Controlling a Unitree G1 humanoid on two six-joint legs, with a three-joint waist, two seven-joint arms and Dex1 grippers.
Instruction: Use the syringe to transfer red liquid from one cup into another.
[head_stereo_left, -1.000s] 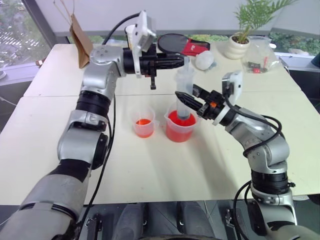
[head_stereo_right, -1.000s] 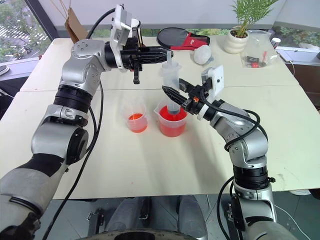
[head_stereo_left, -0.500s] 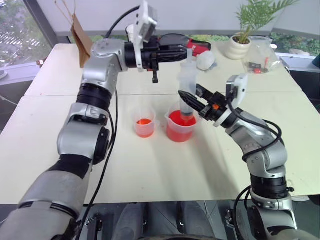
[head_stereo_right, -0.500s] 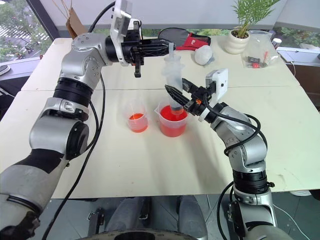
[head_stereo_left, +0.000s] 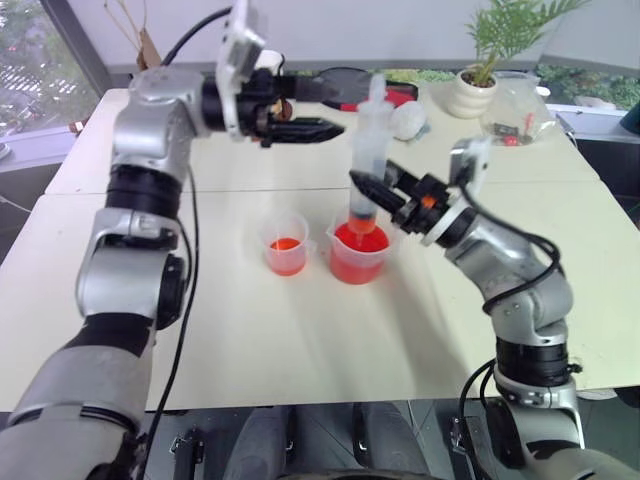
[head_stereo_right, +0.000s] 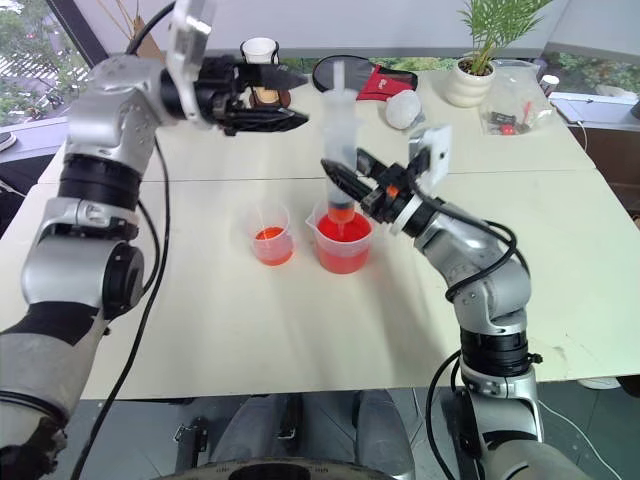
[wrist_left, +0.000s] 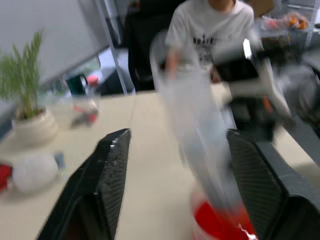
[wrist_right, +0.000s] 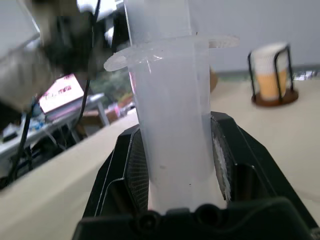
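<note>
The wide cream-white table (head_stereo_left: 300, 340) spreads under my arms, and on it the two clear plastic measuring cups stand side by side, just apart. The wider cup (head_stereo_left: 357, 255) holds a deep pool of bright orange-red liquid (head_stereo_left: 355, 262); the small narrow cup (head_stereo_left: 287, 243) to its left holds a shallow layer of the same.

My right pincer (head_stereo_left: 372, 187) is clamped on the fat translucent barrel of the large clear plastic syringe (head_stereo_left: 371, 150), one black finger on each side below the flange — the wrist view shows the barrel pressed between the pads (wrist_right: 136, 170). The syringe stands nearly upright over the wider cup, its orange-red tip down inside the rim, at the liquid. Its plunger stem rises above the barrel.

My left pincer (head_stereo_left: 325, 110) hangs level above the table, left of the syringe's top and apart from it, fingers (wrist_left: 112, 165) spread wide with nothing between them.

Beyond, a potted green plant (head_stereo_left: 480, 75) sits at the table's far edge.
</note>
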